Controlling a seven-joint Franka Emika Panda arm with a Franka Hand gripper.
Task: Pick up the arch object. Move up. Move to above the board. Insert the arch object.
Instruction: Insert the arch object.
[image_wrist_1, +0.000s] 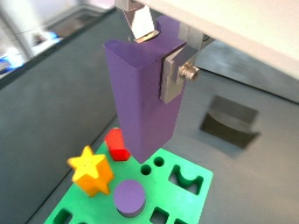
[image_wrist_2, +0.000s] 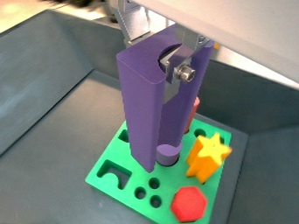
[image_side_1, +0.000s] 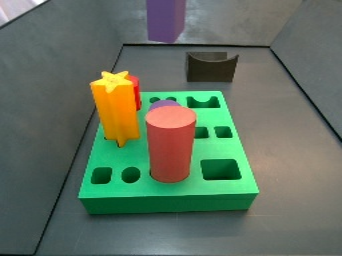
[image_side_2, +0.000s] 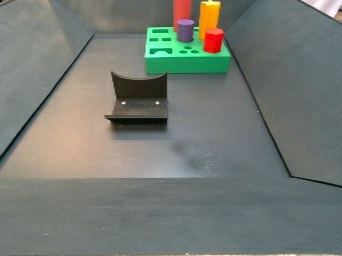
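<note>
My gripper (image_wrist_1: 160, 52) is shut on the arch object (image_wrist_1: 140, 96), a tall slim purple block held upright by its top end. The silver fingers (image_wrist_2: 181, 74) clamp it from two sides, and the notch shows in a wrist view (image_wrist_2: 146, 105). The arch object hangs in the air above the green board (image_wrist_1: 187, 206), which also shows in a wrist view (image_wrist_2: 117, 166). In a side view only the block's lower end (image_side_1: 164, 18) shows, high above the board's (image_side_1: 174, 200) far side. In the other side view the gripper and arch object are out of view.
On the board stand a red cylinder (image_side_1: 170, 145), a yellow star (image_side_1: 116, 105), a lilac round peg (image_wrist_2: 170, 156) and a red hexagon (image_wrist_2: 187, 204). The dark fixture (image_side_2: 138, 98) stands on the grey floor apart from the board. Grey walls enclose the bin.
</note>
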